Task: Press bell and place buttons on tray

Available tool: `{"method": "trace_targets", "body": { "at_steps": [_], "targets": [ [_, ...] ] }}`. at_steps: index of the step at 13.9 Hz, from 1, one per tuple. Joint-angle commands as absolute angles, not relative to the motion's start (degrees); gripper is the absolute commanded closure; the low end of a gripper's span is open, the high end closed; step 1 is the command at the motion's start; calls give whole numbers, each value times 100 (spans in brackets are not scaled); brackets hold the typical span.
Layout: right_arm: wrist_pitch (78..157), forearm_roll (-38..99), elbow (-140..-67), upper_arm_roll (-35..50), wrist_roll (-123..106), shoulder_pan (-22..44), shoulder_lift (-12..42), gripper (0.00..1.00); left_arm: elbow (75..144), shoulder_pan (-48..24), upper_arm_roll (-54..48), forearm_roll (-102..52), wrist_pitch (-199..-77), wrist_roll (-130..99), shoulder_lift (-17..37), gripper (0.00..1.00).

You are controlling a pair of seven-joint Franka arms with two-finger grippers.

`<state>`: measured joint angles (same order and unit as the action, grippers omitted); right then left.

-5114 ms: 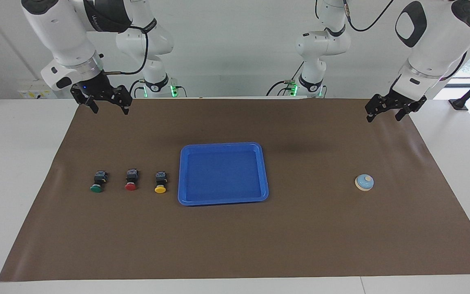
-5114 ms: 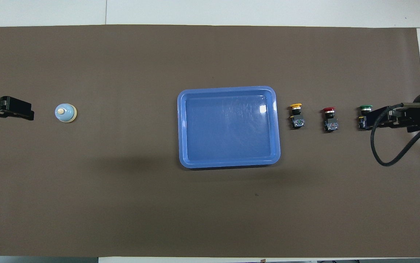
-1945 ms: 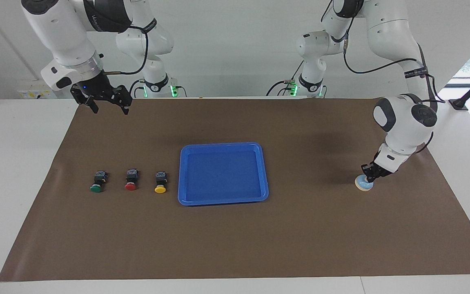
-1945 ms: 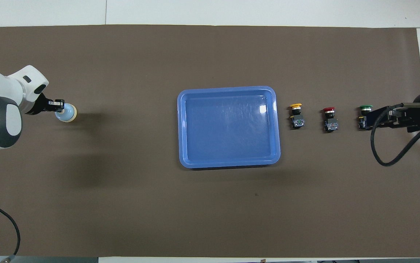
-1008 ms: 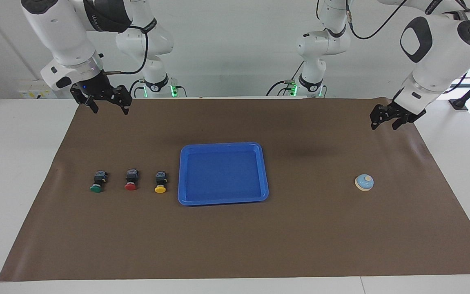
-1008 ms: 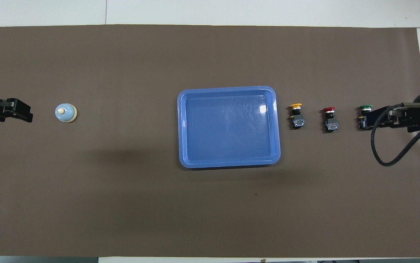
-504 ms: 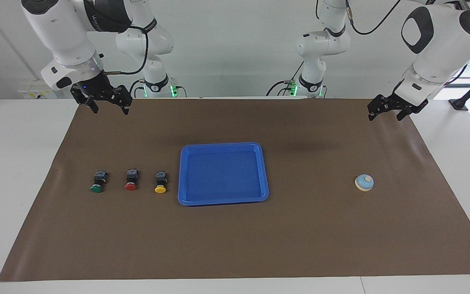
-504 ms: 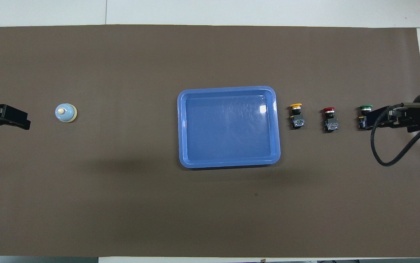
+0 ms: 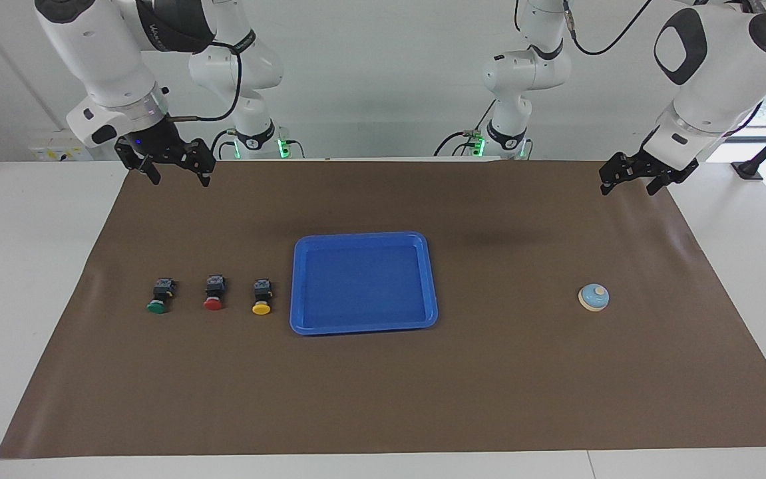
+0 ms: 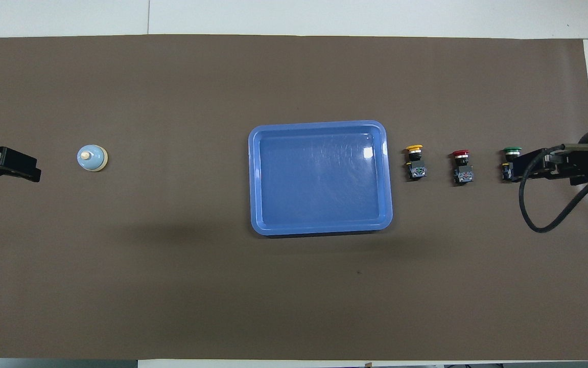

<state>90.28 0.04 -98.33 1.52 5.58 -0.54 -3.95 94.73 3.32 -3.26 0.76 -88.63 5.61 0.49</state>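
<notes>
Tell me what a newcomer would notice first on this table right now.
The blue tray lies bare mid-mat. Beside it, toward the right arm's end, the yellow button, red button and green button lie in a row; the bell sits alone toward the left arm's end. The left gripper and right gripper hang open and empty above the middle of the mat's left and right ends.

The bell [image 9: 593, 297], a small light-blue dome with a cream rim and cream knob, stands upright toward the left arm's end of the tabletop [image 9: 522, 372], well apart from the tray [image 9: 363, 282]. The tray, shallow, blue and rectangular with rounded corners, lies flat mid-table with nothing in it. Three buttons with black blocky bodies lie in a row beside it toward the right arm's end, caps pointing away from the robots: yellow [image 9: 261, 297] just beside the tray, then red [image 9: 213, 293], then green [image 9: 159, 297].
</notes>
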Motion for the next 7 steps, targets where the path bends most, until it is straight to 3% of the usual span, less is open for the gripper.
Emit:
{"method": "trace_targets", "body": {
  "at_steps": [1, 7],
  "targets": [
    [8930, -53, -9791, 220, 571, -132, -422, 0, 9598, 308, -290, 70, -8877, 527, -88, 0],
    [8930, -53, -9791, 220, 571, -132, -422, 0, 9571, 255, -290, -17, -8894, 510, -88, 0]
  ]
}}
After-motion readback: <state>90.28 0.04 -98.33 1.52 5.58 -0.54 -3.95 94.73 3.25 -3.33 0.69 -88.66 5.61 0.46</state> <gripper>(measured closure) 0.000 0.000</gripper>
